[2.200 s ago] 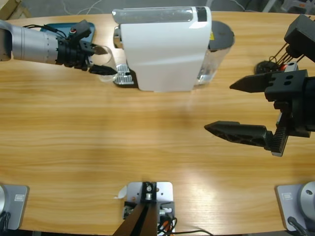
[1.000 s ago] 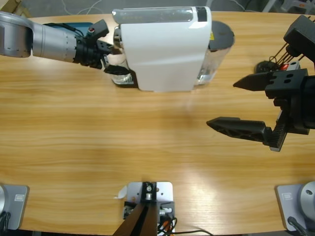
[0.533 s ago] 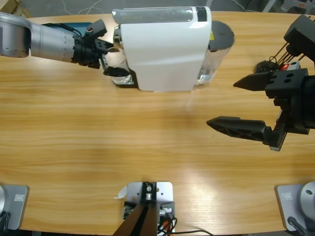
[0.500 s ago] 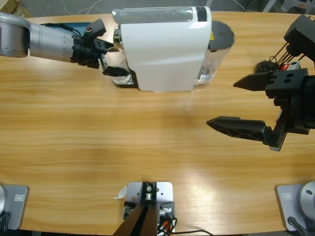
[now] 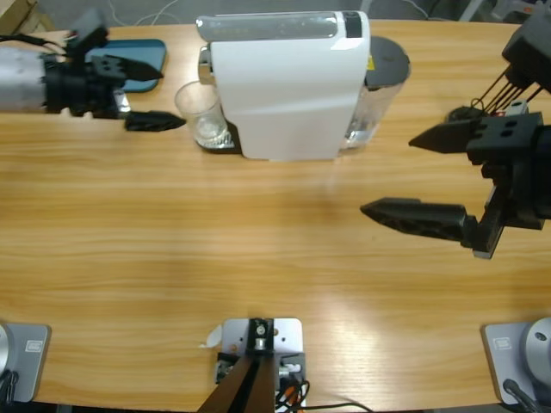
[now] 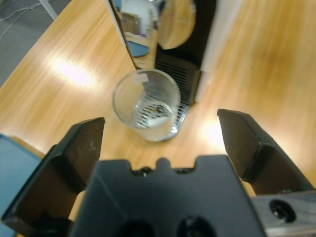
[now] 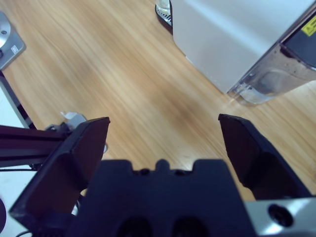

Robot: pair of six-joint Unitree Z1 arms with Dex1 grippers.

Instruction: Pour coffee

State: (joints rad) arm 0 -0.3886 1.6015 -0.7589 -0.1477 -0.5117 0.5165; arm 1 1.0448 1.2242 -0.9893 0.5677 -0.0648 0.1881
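From above, we see our left gripper [image 5: 148, 95] at the table's [image 5: 258, 258] far left with its jaws spread and nothing between them, pointing at a clear glass [image 5: 200, 110] that stands upright on the drip tray [image 5: 217, 140] at the end of the white coffee machine [image 5: 288, 82]; the jaw tips are near the glass but clear of it. A blue tray [image 5: 142, 60] lies behind the gripper. Our right gripper [image 5: 430, 176] hangs over bare wood on the other side, jaws wide apart and empty, well away from the glass. Along the left wrist, the glass [image 6: 146, 103] sits centred between our two open jaws, just ahead of them, resting on the slotted tray [image 6: 173, 81] under the machine's front. We can see the tray's grille straight through its bottom, so we cannot make out any coffee in it; if some is there, it is only a thin layer. Along the right wrist, we look down at wood, the machine's white side [image 7: 232, 34] and its clear water tank [image 7: 276, 74], and our jaws there hold nothing. We judge the glass light, rigid, smooth and breakable, so it could slip or crack under a hard squeeze. We would take it around the middle of its wall, with both jaws square to it, and keep it upright while carrying.
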